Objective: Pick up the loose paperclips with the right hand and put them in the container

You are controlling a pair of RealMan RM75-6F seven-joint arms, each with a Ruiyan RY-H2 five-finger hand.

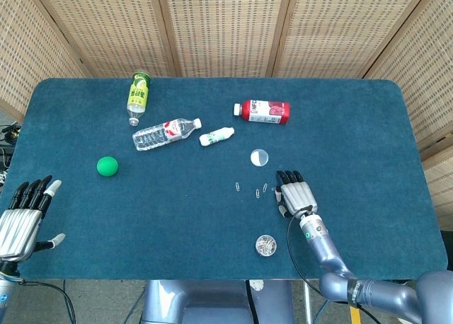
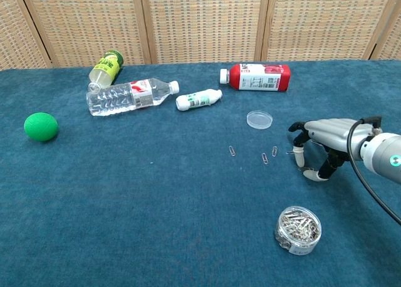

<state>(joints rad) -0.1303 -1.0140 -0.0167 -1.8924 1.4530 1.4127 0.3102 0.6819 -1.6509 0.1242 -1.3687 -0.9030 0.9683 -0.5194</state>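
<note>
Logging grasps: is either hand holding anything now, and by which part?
Left hand: nothing. Right hand is down over a paperclip, fingers curled; whether it is gripped cannot be told.

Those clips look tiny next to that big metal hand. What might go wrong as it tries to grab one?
The right hand arches over thin paperclips lying flat on the blue cloth, so its fingers may slip off or just push them along. Three more clips lie beside it and could get scattered. The container is small, so a carried clip could land on the cloth instead.
</note>
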